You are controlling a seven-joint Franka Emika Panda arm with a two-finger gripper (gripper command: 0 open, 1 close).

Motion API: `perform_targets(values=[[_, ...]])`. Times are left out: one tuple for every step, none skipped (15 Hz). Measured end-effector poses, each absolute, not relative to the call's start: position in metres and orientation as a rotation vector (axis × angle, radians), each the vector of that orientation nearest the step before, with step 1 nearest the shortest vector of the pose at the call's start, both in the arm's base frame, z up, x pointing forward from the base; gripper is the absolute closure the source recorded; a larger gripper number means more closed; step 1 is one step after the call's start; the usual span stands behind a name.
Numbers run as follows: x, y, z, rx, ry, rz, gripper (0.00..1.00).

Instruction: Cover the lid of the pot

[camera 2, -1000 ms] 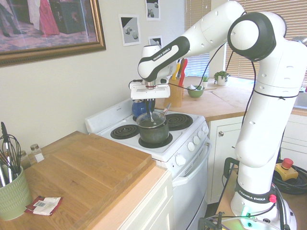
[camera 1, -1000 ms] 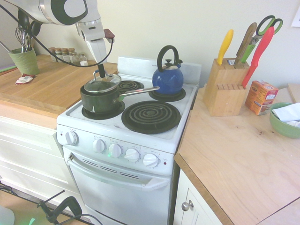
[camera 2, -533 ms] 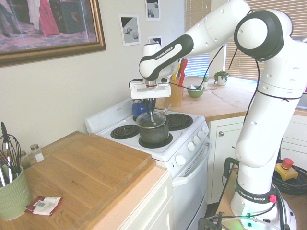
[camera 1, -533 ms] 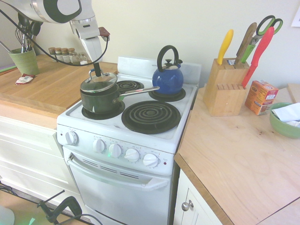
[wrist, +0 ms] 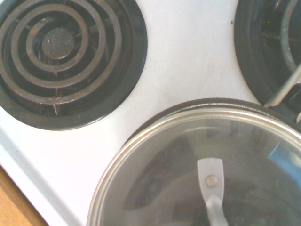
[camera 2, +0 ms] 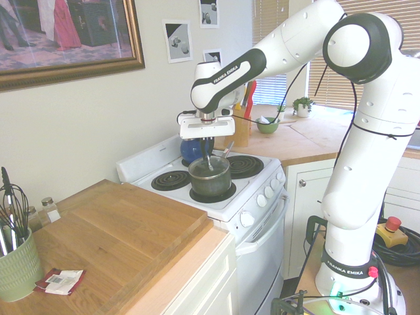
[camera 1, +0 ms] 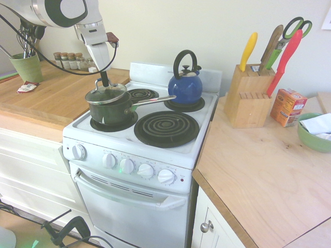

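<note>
white arm [camera 2: 367, 151], black joints, cables

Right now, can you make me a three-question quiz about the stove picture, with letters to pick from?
1. Where does the pot sit?
A. on a front burner of the stove
B. on the wooden counter
C. inside the oven

2. What colour is the kettle?
A. red
B. blue
C. yellow

3. What is the gripper doing?
A. hanging open, far from everything
B. shut on the lid, holding it just over the pot
C. gripping the kettle's handle

Answers:
1. A, the dark pot stands on the front burner nearest the wooden counter.
2. B, the kettle behind it is shiny blue with a black loop handle.
3. B, the fingers pinch the top of the glass lid, which sits slightly tilted at the pot's rim.
</note>
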State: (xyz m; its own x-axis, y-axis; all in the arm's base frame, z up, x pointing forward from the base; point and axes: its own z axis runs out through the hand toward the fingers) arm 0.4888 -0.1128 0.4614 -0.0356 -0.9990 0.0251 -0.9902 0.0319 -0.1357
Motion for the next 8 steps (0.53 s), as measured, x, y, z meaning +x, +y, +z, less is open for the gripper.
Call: perform_targets(values=[[0.489, -0.116, 0.464, -2.120, 2.204, -0.184, 1.00], [0.490, -0.120, 0.467, -2.111, 2.208, -0.195, 1.00], [0.490, -0.124, 0.473, -2.101, 2.211, -0.208, 1.00], [0.491, -0.127, 0.477, -2.092, 2.214, -0.216, 1.00], [0.491, -0.129, 0.479, -2.087, 2.217, -0.219, 1.00], [0.491, -0.130, 0.480, -2.086, 2.218, -0.218, 1.00], [0.491, -0.130, 0.479, -2.087, 2.219, -0.216, 1.00], [0.491, -0.130, 0.478, -2.088, 2.220, -0.214, 1.00]])
